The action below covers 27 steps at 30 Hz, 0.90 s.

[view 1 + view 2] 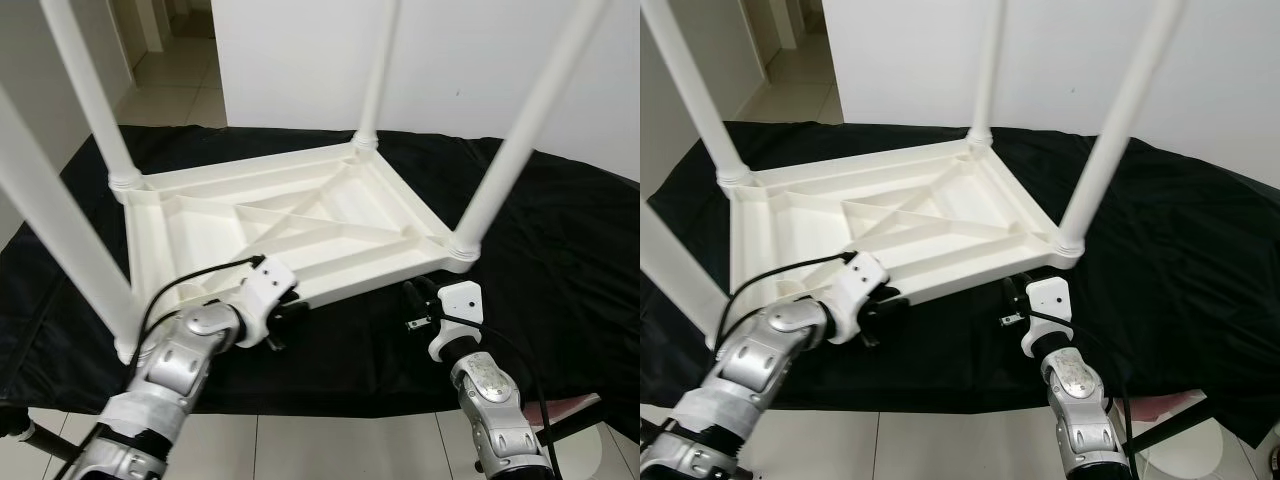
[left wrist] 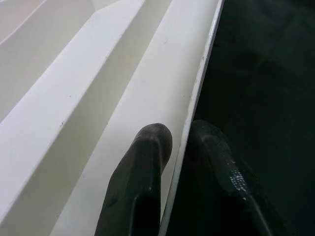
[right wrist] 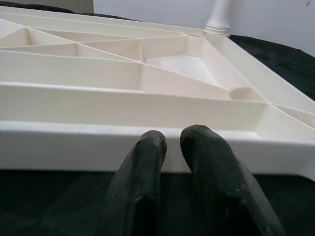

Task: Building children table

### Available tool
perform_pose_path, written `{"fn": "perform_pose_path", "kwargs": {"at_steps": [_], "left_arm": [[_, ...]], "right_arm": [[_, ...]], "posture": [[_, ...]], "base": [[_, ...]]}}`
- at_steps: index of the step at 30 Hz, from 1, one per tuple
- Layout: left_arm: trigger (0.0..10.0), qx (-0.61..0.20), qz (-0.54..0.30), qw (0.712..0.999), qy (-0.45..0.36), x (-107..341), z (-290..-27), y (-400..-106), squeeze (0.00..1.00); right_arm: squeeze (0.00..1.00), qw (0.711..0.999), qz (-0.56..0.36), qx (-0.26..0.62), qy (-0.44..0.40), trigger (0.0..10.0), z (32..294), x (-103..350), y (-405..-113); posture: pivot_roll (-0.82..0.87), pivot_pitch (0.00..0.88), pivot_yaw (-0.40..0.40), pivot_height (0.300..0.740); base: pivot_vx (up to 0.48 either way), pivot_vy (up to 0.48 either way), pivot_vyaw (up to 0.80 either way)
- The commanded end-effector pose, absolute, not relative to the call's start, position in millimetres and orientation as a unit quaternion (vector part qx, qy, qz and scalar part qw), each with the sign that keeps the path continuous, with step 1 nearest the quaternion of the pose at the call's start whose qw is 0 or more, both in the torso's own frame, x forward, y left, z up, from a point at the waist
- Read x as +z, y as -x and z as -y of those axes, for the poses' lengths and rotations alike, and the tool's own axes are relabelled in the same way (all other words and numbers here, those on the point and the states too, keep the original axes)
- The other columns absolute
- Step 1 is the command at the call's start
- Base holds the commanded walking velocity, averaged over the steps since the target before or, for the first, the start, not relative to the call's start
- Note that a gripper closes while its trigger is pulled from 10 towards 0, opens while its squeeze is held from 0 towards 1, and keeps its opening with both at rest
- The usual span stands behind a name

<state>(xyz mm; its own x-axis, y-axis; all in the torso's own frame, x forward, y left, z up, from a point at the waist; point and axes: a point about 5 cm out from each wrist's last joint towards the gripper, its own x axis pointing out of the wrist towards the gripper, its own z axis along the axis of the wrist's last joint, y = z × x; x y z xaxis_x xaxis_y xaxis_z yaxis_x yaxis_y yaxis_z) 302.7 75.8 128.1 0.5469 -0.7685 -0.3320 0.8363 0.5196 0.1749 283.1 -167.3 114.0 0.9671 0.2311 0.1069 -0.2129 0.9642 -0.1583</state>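
The white table (image 1: pixel 300 225) lies upside down on the black-draped bench (image 1: pixel 560 260), all four legs (image 1: pixel 500 170) standing up in their sockets. The left gripper (image 2: pixel 179 142) pinches the near rim, one finger inside, one outside. The right gripper (image 3: pixel 170 140) sits just short of that rim, jaws nearly together, holding nothing. Assembly looks done; next comes turning it over, I'd say, which needs a firm right-hand grip first.

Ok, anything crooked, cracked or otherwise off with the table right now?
Nothing stands out. The white table lies upside down on the black cloth, four legs up, no cracks seen. The left gripper pinches its near rim; the right gripper sits closed at that rim.
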Motion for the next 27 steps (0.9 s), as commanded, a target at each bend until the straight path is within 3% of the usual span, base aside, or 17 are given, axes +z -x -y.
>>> {"fn": "perform_pose_path", "kwargs": {"at_steps": [1,6,7,9,10,18,19,20,21,22,25,26,27], "left_arm": [[0.0,-0.521,-0.086,0.834,-0.158,132.8,-49.8,-292.5,0.0],[0.0,-0.524,-0.069,0.835,-0.152,139.0,-32.4,-295.3,0.0],[4.5,-0.522,-0.063,0.837,-0.154,140.7,-28.2,-296.8,0.0],[4.5,-0.521,-0.06,0.837,-0.156,141.6,-25.9,-297.7,0.0],[10.0,-0.518,-0.055,0.838,-0.163,142.7,-23.6,-298.9,0.0],[10.0,-0.5,-0.042,0.85,-0.161,147.2,-22.2,-304.0,0.0],[10.0,-0.495,-0.04,0.853,-0.158,147.9,-23.3,-304.7,0.53],[10.0,-0.491,-0.04,0.857,-0.15,148.3,-24.4,-305.7,0.79],[10.0,-0.491,-0.04,0.857,-0.15,148.3,-24.4,-305.7,0.79],[10.0,-0.487,-0.036,0.86,-0.15,149.3,-26.3,-306.1,1.0],[10.0,-0.481,-0.03,0.863,-0.154,150.8,-29.6,-306.2,1.0],[10.0,-0.478,-0.025,0.865,-0.152,152.2,-32.2,-305.3,0.0],[10.0,-0.476,-0.022,0.867,-0.15,153.0,-33.8,-304.9,0.0]], "right_arm": [[0.0,0.989,0.062,0.107,0.077,10.0,168.6,112.7,-282.9],[0.0,0.99,0.063,0.105,0.075,10.0,167.4,113.0,-283.5],[0.0,0.99,0.064,0.104,0.075,10.0,166.8,113.0,-283.6],[0.0,0.99,0.064,0.104,0.074,10.0,166.4,112.9,-283.7],[0.0,0.99,0.064,0.103,0.074,10.0,165.8,112.8,-283.6],[0.0,0.99,0.064,0.099,0.073,10.0,165.1,112.2,-283.1],[0.0,0.99,0.064,0.098,0.072,10.0,165.1,112.2,-283.1],[0.0,0.991,0.065,0.098,0.071,10.0,164.8,112.2,-283.1],[0.0,0.991,0.065,0.098,0.071,10.0,164.8,112.2,-283.1],[0.0,0.991,0.065,0.098,0.07,10.0,164.1,112.1,-283.3],[0.0,0.991,0.065,0.098,0.069,10.0,162.7,112.0,-283.7],[0.0,0.991,0.066,0.099,0.068,10.0,161.6,111.9,-284.0],[0.0,0.991,0.066,0.099,0.068,10.0,160.8,111.9,-284.2]], "posture": [[0.04,0.049,-0.011,0.74],[0.04,0.055,-0.005,0.74],[0.03,0.057,-0.005,0.74],[0.03,0.058,-0.005,0.74],[0.03,0.059,-0.002,0.74],[0.03,0.061,0.005,0.74],[0.04,0.062,0.005,0.74],[0.04,0.062,0.006,0.74],[0.04,0.062,0.006,0.74],[0.04,0.062,0.006,0.74],[0.04,0.063,0.007,0.74],[0.04,0.063,0.007,0.74],[0.04,0.063,0.007,0.74]], "base": [[0.0,0.0,0.0],[0.0,0.0,0.0],[0.0,0.0,0.0],[0.0,0.0,0.0],[0.0,0.0,0.0],[0.0,0.0,0.0],[0.0,0.0,0.0],[0.0,0.0,0.0],[0.0,0.0,0.0],[0.0,0.0,0.0],[0.0,0.0,0.0],[0.0,0.0,0.0],[0.0,0.0,0.0]]}}
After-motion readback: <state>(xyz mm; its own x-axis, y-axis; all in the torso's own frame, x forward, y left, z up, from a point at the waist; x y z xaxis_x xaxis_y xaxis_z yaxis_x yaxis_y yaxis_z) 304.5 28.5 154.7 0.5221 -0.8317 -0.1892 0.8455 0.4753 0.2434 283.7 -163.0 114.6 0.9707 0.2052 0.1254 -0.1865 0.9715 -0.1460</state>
